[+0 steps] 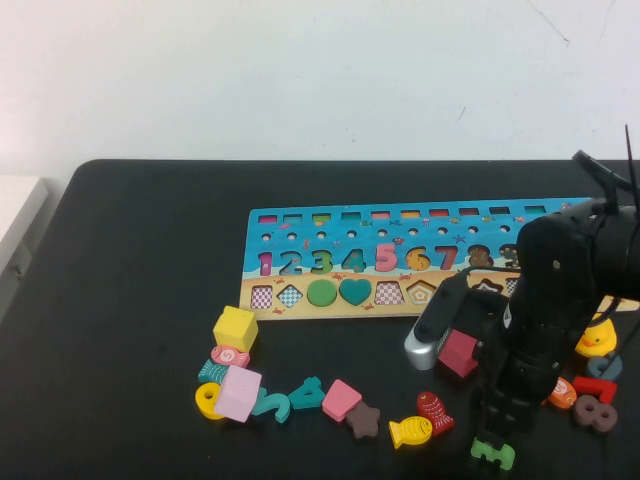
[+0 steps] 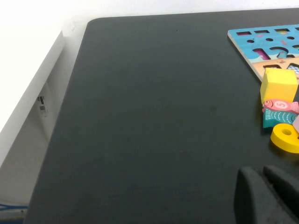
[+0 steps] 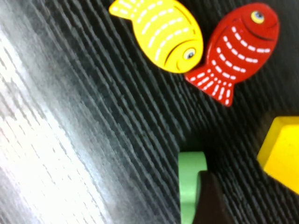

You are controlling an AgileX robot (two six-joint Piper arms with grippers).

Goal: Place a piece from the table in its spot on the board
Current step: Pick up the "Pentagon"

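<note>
The blue number board (image 1: 300, 232) lies at the back of the black table, and its corner shows in the left wrist view (image 2: 261, 44). A green piece (image 1: 493, 453) lies on the table at the front right. My right gripper (image 1: 493, 432) is right over it and overlaps it in the right wrist view (image 3: 208, 186), where the green piece (image 3: 189, 179) lies beside a yellow fish (image 3: 161, 35) and a red fish (image 3: 236, 44). My left gripper (image 2: 261, 175) is shut and empty, high over bare table at the left, outside the high view.
Loose pieces lie in front of the board: a yellow cube (image 1: 235, 328), a pink cube (image 1: 238, 393), a yellow ring (image 1: 208, 400), teal numbers (image 1: 290, 398), a brown star (image 1: 364, 420), a magenta block (image 1: 458, 353), a yellow duck (image 1: 596, 342). A white shelf (image 2: 23, 93) stands left of the table.
</note>
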